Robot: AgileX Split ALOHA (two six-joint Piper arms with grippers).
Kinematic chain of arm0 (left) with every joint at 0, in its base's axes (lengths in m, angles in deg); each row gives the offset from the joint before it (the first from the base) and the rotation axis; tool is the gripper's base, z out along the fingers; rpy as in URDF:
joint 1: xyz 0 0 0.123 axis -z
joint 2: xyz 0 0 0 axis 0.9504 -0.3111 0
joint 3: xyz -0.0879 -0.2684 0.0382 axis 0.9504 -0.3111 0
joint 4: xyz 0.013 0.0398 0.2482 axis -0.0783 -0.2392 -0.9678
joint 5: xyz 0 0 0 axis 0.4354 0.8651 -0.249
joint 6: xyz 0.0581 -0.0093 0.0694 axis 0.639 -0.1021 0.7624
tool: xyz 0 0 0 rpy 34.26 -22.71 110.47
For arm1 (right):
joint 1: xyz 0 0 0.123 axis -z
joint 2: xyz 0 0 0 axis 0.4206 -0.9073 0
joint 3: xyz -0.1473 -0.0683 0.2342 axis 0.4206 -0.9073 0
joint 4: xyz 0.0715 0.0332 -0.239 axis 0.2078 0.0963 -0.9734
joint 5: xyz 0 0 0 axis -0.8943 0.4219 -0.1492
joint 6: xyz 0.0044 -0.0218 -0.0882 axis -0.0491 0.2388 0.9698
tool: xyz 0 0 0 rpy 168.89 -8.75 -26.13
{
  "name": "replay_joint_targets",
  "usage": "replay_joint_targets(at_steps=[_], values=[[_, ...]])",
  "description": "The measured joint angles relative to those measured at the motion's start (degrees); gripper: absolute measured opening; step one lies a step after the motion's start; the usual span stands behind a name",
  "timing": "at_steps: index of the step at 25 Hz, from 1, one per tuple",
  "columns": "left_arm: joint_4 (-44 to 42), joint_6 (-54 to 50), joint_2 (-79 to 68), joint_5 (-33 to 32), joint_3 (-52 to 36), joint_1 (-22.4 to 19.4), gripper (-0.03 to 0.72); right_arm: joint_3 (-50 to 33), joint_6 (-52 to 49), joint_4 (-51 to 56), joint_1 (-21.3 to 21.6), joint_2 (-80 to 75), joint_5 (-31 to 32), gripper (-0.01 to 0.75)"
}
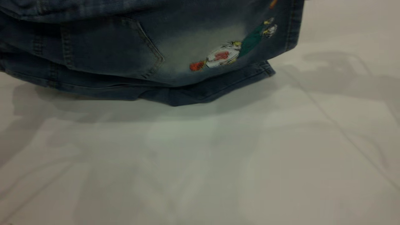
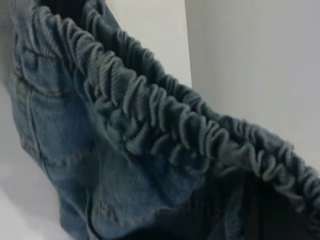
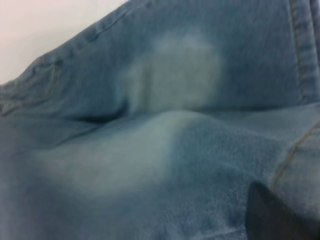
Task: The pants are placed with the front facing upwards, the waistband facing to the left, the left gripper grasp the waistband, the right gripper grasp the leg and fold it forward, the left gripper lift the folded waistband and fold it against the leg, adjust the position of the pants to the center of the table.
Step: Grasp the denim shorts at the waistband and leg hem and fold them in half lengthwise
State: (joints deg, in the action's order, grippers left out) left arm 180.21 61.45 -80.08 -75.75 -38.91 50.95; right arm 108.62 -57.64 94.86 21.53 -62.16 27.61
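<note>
Most of the pants (image 1: 150,53) are running off the exterior view toward 12 o'clock, held up above the white table (image 1: 218,162). Only a dark corner of the right hand (image 3: 272,217) is showing; neither hand's grip is readable. The waistband (image 2: 165,110) is filling the left wrist view.

Shadows: soft grey patches; a broad one (image 1: 28,103) at the exterior view's left and a fainter, uneven one (image 1: 337,72) at upper right.
Line: a thin dark streak (image 1: 328,117) running diagonally down to the right.
Background: in the left wrist view, a whiter surface (image 2: 150,30) and a greyer one (image 2: 250,60) meet at a straight edge; what they are cannot be told.
</note>
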Motion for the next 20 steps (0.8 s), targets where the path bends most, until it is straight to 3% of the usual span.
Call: replay_joint_targets(at_steps=[4,13,20], values=[[1.68,0.0,-0.04,3.62,0.0,0.0,0.111,3.03,-1.28,0.16,-1.08,-3.12,0.15,0.02],[1.68,-1.16,-5.98,5.38,0.05,0.0,0.111,5.98,-2.98,0.87,-1.42,-4.41,-2.61,0.02],[1.55,0.24,-12.13,6.09,0.23,0.0,0.111,9.49,-3.15,1.49,-4.2,-8.23,-3.69,0.02]])
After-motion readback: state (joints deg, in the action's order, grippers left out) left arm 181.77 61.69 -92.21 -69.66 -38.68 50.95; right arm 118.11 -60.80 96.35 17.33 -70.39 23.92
